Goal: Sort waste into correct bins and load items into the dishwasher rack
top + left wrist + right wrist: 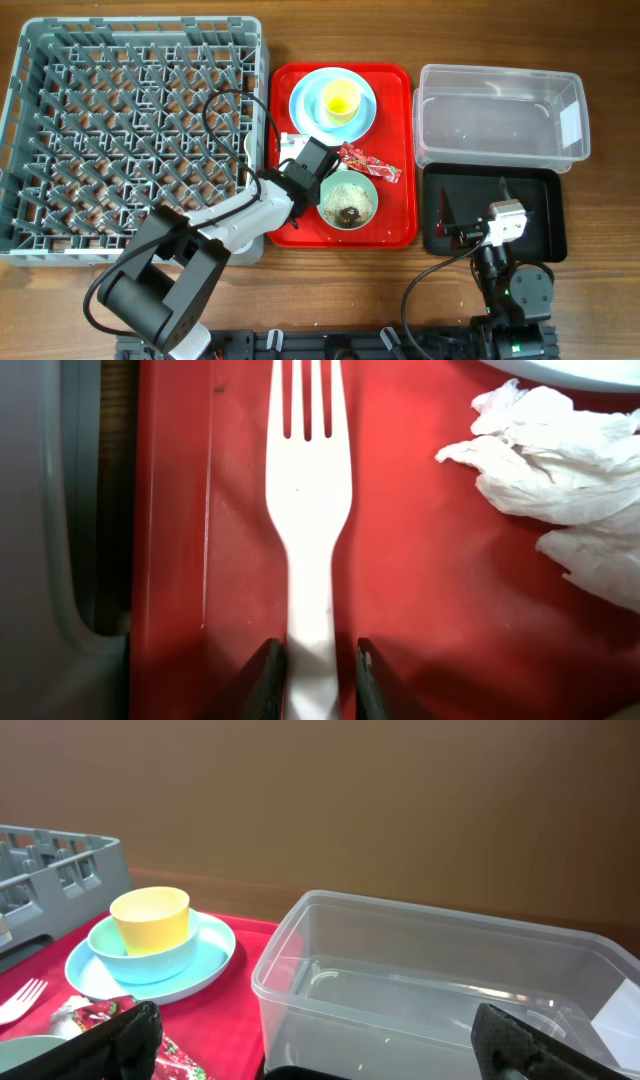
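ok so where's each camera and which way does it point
overhead: fixed above the table, looking down on dishwasher rack, red tray, clear tub, black tray; left arm and right arm show.
left wrist: on the left arm, looking down at the white fork on the red tray; left gripper flanks its handle.
right wrist: on the right arm, facing level over the clear tub toward the brown wall, the yellow cup off to the left; right gripper open at bottom.
shared: overhead and right wrist both show tub, cup, rack.

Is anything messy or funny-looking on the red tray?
Yes, a little. One bowl holds leftover rice and brown scraps, and a crumpled tissue and a shiny red wrapper lie loose on the red tray. Nothing looks spilled or broken.
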